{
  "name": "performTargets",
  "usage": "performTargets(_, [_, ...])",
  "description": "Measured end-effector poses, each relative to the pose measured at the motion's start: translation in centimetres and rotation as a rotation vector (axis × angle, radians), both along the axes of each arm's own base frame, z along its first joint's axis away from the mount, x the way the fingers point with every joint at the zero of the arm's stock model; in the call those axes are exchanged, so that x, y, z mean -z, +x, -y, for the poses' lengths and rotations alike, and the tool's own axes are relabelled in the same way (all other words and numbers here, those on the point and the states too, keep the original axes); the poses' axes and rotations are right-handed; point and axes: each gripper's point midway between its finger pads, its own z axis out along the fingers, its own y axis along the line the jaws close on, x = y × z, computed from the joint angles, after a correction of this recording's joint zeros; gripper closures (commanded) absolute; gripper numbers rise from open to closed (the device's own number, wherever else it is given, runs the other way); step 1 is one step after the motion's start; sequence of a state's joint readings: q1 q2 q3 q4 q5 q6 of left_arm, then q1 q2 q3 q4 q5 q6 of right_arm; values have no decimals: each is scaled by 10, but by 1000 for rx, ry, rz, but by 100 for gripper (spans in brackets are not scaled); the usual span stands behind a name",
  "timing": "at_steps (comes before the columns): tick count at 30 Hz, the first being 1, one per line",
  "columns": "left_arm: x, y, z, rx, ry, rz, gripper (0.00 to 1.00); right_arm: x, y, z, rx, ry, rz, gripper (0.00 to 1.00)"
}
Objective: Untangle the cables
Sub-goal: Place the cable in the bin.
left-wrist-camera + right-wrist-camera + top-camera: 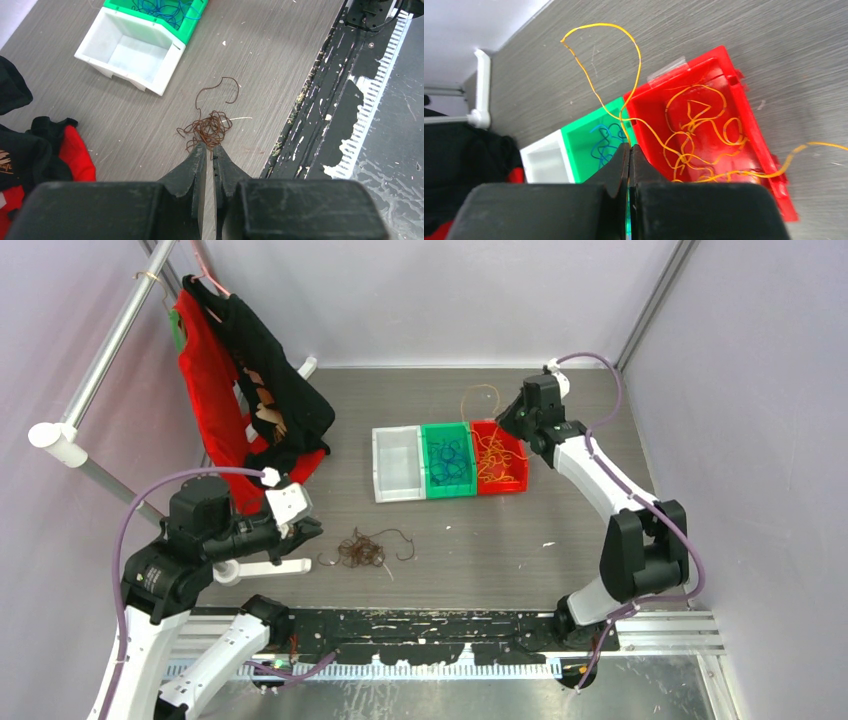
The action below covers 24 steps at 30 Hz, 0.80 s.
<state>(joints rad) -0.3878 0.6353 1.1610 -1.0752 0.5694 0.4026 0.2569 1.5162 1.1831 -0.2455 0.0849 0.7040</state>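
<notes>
Right hand (pixel 629 148) pinches a yellow strand (pixel 636 60) at the red bin (pixel 749 150); blue strands (pixel 604 141) are binned. We've the brown tangle (pixel 210 129) left to sort, left hand (pixel 210 149) almost closed beside it.

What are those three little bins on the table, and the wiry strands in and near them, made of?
The white bin, green bin and red bin look like moulded plastic: solid colour, smooth walls, faint sheen. The blue strands, orange strands and brown strands look like thin coated wire or stiff cord, since they hold springy loops; which, I cannot tell.
</notes>
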Motion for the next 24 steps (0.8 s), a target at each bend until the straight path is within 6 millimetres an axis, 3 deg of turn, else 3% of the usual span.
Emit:
performTargets(8, [0,0,0,1,2,2,88,42,15,-13,45,130,-56,99])
performTargets(17, [0,1,0,4,5,4,88,64,16,7,121,-7,-66,99])
performTargets(24, [3,3,1,4,11,-9,88,118,9,-1,91,-138,-166,99])
